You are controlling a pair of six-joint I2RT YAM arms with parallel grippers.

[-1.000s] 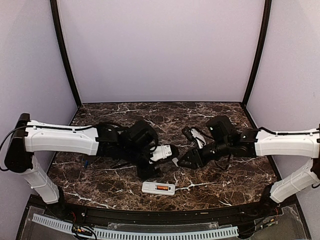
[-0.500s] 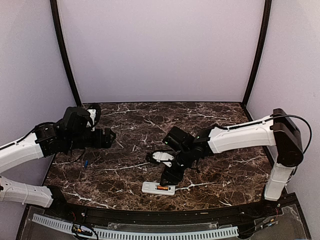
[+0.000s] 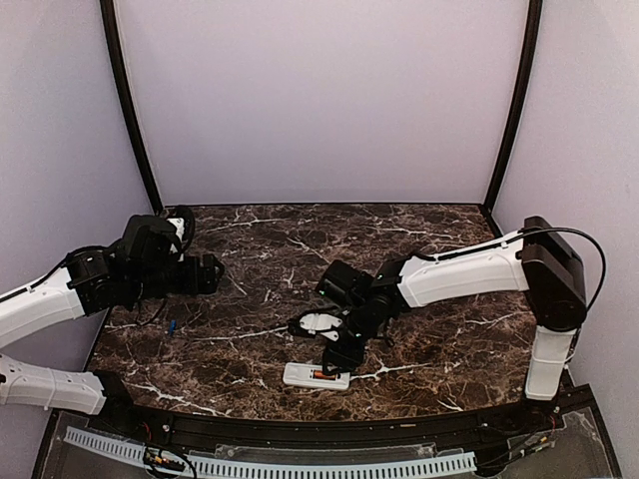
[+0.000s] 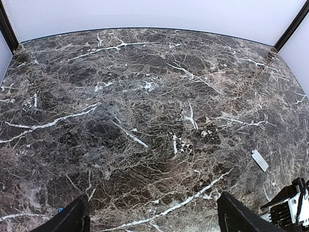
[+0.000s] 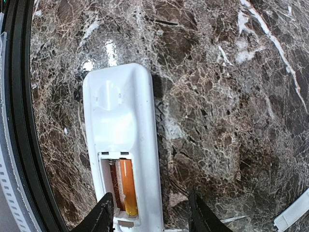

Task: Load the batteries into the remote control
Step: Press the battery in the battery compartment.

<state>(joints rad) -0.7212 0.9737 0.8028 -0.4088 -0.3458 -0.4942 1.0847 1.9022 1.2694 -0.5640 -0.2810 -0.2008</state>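
The remote [image 5: 120,125], judged light, rigid and slippery, was found back-up on the tabletop [image 5: 231,96] with an orange battery [image 5: 127,186] seated in its recess, best pinched across its long edges by the right gripper [image 5: 150,211] spread empty over its end; the left gripper [image 4: 155,218] was likewise parted, empty.

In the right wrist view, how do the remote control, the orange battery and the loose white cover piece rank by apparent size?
1. remote control, clearly the largest.
2 or 3. orange battery and white cover piece: not ranked, because the frame edge cuts off most of the cover.
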